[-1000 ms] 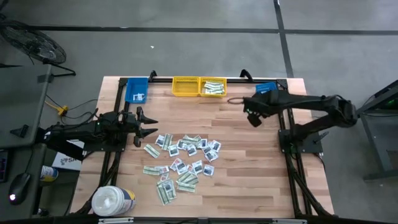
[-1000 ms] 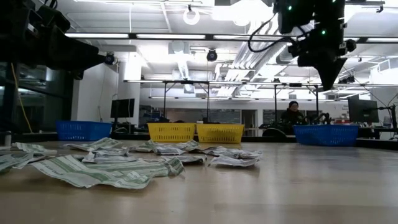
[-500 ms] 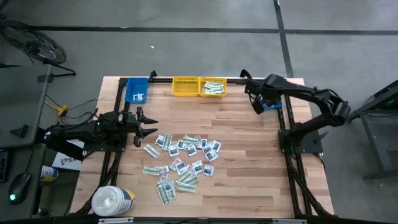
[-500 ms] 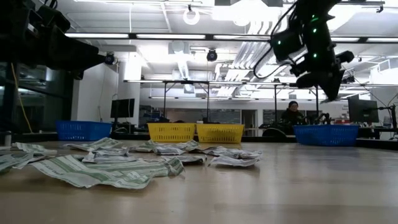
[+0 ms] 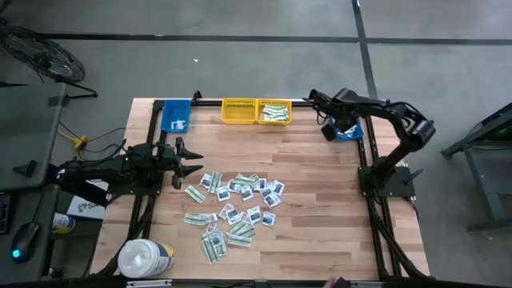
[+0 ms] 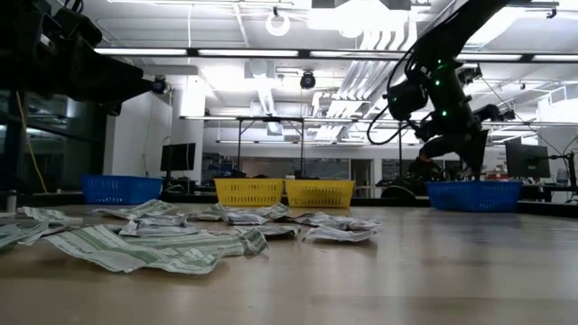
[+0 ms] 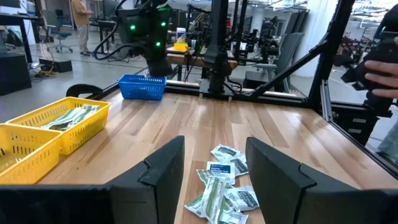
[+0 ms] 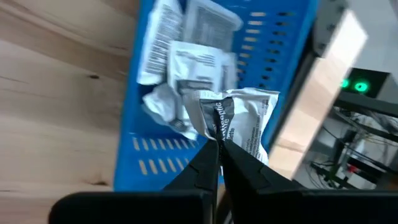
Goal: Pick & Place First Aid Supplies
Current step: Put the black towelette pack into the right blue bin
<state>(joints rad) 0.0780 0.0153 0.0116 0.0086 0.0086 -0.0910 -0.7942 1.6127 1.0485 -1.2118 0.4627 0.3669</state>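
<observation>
Item: right gripper (image 8: 219, 149), fingers pinched tight on one small crumpled white paper packet with dark print (image 8: 239, 121), which I held above the blue slotted plastic bin (image 8: 273, 37) at the bench's far right corner; that bin already carried several flat white packets (image 8: 186, 56). Item: left gripper (image 7: 214, 168), fingers spread and holding nothing, parked over the bench's left edge beside the heap. Item: remaining supplies, a loose scatter of pale green-white strips and squarish white packets (image 5: 236, 208) in the middle of the bench toward its near edge. Item: two yellow mesh plastic bins (image 5: 256, 111) at the far edge, the right-hand one holding green strips; a second blue bin (image 5: 176, 116) at the far left corner. Risk, in my judgement: the packet hung near the bin's wall, so opening there could drop it on the rim or onto the wood; the thin paper might also cling to a finger. Change: a second earlier my right arm hung over open bench, nearer the bench's near edge; it had since swung outward over the blue bin, while the left stayed put.
</observation>
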